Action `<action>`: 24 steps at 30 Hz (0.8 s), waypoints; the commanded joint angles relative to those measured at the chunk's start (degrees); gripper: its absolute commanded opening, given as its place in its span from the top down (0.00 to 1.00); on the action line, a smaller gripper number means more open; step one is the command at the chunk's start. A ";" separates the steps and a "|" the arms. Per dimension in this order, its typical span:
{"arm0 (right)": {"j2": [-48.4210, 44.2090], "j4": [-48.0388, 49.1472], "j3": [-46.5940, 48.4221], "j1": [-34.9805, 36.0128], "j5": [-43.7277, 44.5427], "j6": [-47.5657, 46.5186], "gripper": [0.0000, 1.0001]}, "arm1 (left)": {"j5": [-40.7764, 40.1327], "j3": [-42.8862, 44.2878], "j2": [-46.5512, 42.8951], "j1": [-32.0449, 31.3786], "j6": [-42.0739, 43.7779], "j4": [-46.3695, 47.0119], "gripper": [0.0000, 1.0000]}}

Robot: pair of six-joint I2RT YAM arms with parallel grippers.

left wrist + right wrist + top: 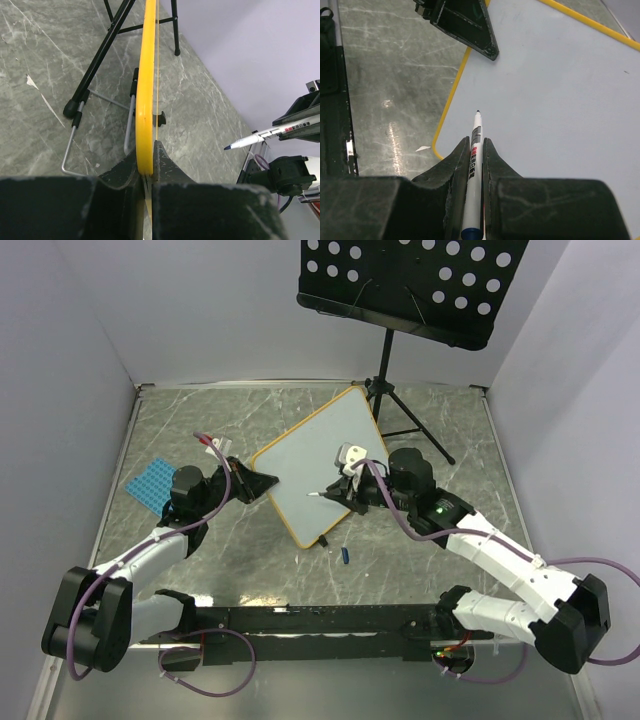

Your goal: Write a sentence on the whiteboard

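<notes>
Your whiteboard, blank, tilts up just in front of the music stand. It looks light, stiff and slick, so hold it by the frame, where your left gripper is clamped. Your right gripper pinches a marker, tip near the surface.
</notes>
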 commanded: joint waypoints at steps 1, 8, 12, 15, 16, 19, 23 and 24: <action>1.03 0.91 1.63 0.22 -2.44 0.83 1.00 | 6.31 -0.41 0.91 -0.82 3.40 -5.37 0.99; 1.30 0.64 2.25 0.75 -2.71 -0.22 1.00 | 6.31 -0.05 -0.49 -0.82 3.49 -6.87 0.99; 1.65 -0.06 3.21 1.89 -3.68 -1.80 1.00 | 6.30 -0.32 -0.67 -0.82 3.57 -7.13 0.99; 2.96 -1.20 4.62 3.03 -4.20 -3.20 1.00 | 6.31 -0.49 -0.41 -0.73 3.14 -6.69 0.99; 3.32 -1.38 4.88 3.30 -4.20 -3.64 1.00 | 6.22 -0.76 -0.32 -0.82 2.87 -5.82 0.99; 3.15 -1.64 5.33 4.00 -5.69 -5.93 1.00 | 6.31 -1.11 -0.15 -0.82 2.17 -4.94 0.99; 3.32 -2.00 6.55 4.27 -6.05 -7.08 1.00 | 6.92 -1.02 0.64 -0.82 1.38 -3.97 0.99; 3.67 -1.82 6.56 4.18 -5.96 -7.08 1.00 | 7.01 -1.02 0.82 -0.82 1.12 -3.79 0.99</action>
